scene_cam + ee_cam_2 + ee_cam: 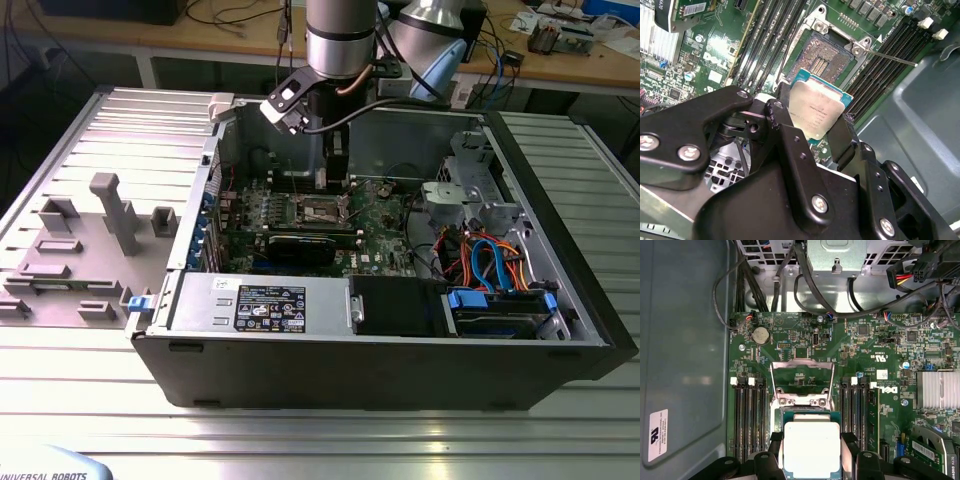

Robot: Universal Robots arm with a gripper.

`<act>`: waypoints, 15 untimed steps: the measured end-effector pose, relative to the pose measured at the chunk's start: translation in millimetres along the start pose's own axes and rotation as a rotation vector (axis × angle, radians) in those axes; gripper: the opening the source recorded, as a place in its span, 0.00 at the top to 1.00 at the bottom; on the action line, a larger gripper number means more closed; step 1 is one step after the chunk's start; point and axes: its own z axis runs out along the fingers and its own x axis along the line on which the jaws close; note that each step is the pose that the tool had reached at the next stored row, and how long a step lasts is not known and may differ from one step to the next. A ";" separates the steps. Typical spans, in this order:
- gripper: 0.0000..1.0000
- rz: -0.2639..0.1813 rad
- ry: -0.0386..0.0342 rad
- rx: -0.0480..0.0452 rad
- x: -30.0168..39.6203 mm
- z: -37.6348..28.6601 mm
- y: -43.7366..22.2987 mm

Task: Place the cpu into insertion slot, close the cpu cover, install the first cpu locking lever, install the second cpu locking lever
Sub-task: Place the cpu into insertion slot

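My gripper (815,119) is shut on the cpu (816,111), a flat square chip with a silver-grey top and a green edge, gripped by two opposite sides. The chip hangs tilted just above and beside the insertion slot (826,54), whose dark pin field lies bare inside its shiny rim. In the first wrist view the cpu (811,447) sits between the black fingers (774,441), and the cpu cover (802,362) stands swung open beyond it. A thin lever rod (890,57) juts out from the socket. In the exterior view the gripper (337,170) reaches down into the case over the slot (322,210).
Long black memory slots (751,415) flank the socket on both sides. A finned heat sink (937,390) and the black graphics card (300,245) lie nearby. Cables (815,295) cross above the board. The grey case wall (685,340) stands close alongside.
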 end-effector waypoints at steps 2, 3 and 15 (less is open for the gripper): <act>0.46 0.000 0.0000 0.0002 0.0 0.0 0.0; 0.46 0.000 0.0000 0.0002 0.0 0.0 0.0; 0.46 0.000 0.0000 0.0059 0.8 5.9 -0.4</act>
